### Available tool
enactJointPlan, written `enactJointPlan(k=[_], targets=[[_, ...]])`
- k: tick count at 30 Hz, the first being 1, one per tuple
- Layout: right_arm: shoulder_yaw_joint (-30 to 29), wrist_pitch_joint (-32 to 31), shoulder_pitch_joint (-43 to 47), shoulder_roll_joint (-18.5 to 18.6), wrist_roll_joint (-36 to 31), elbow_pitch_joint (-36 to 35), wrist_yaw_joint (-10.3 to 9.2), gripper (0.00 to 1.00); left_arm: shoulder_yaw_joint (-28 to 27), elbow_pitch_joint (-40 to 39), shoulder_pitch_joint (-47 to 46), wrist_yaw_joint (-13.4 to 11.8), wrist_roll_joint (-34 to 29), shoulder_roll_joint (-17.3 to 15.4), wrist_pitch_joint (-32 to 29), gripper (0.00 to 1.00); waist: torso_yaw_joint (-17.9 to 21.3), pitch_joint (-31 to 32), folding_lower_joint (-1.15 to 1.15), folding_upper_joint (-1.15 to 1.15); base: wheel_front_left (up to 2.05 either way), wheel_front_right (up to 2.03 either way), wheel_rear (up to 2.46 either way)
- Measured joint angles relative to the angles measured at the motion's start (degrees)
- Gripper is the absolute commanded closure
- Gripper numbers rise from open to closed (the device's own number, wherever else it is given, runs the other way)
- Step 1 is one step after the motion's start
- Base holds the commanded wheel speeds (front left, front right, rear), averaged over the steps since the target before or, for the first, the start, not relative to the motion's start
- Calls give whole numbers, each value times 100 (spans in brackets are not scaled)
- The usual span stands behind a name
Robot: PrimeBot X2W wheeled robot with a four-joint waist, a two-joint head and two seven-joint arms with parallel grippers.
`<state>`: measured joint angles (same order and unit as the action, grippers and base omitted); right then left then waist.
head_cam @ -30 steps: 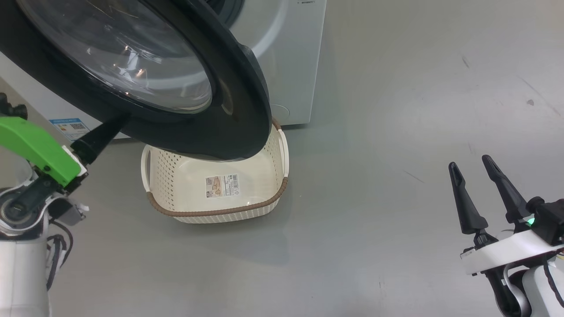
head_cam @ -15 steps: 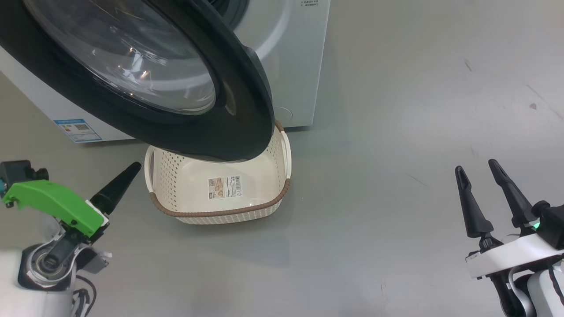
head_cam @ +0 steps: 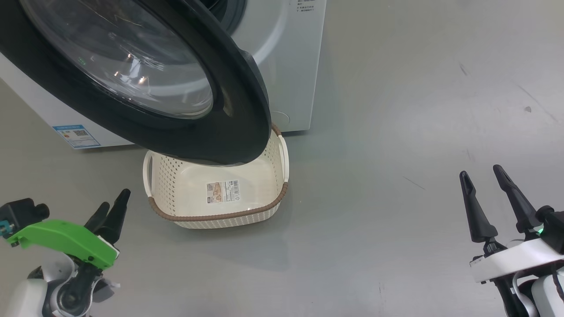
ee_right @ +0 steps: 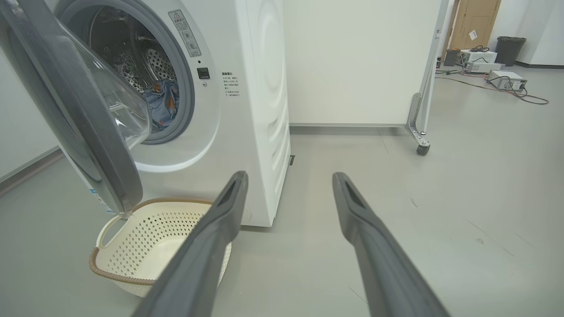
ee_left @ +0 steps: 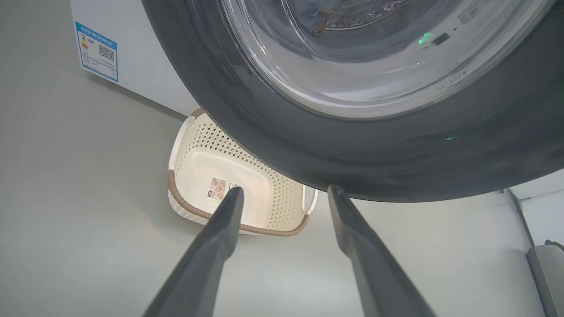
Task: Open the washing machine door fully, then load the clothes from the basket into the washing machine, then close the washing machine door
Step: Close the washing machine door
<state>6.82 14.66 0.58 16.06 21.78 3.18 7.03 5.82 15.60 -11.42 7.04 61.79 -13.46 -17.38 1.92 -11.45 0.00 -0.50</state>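
Note:
The washing machine (head_cam: 291, 66) stands at the top left with its glossy black door (head_cam: 238, 110) swung partway out over the basket (head_cam: 220, 216). The basket holds nothing but a barcode sticker. The clothes (ee_right: 163, 103), light blue with orange figures, lie inside the steel drum in the right wrist view. My left gripper (head_cam: 115, 200) is open, in the air left of the basket, apart from the door. In the left wrist view my left gripper (ee_left: 286, 189) points slightly down toward the door (ee_left: 352, 154) and basket (ee_left: 168, 176). My right gripper (head_cam: 480, 171) is open and holds nothing, far right.
A blue label (head_cam: 76, 135) sits low on the machine front. In the right wrist view a white partition on casters (ee_right: 421, 147) stands right of the machine (ee_right: 260, 110). A cardboard box (ee_right: 478, 17), a bin (ee_right: 510, 49) and electronics with cables (ee_right: 504, 79) lie beyond.
My left gripper has dropped away from the door's lower edge, still in the air left of the basket. The door hangs about where it was. The right gripper has barely shifted.

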Motion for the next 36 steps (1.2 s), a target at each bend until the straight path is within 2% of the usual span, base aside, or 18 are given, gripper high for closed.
enactJointPlan(k=[17,24,32,36], targets=[[-52,0,26,-2,0,19,0,0,925,263,385,7,-1717,-410,2380,0,97,69,0,0,0,0,0],[-68,0,33,-5,1,37,0,0,1049,638,403,7,-2317,-447,3279,0,113,82,0,0,0,0,0],[-99,0,93,-25,1,69,0,0,1035,915,403,-1,-3010,-444,3249,0,129,96,0,0,0,0,0],[-123,0,113,-32,1,80,0,0,872,872,400,-96,-3227,-381,3222,0,131,89,0,0,0,0,0]])
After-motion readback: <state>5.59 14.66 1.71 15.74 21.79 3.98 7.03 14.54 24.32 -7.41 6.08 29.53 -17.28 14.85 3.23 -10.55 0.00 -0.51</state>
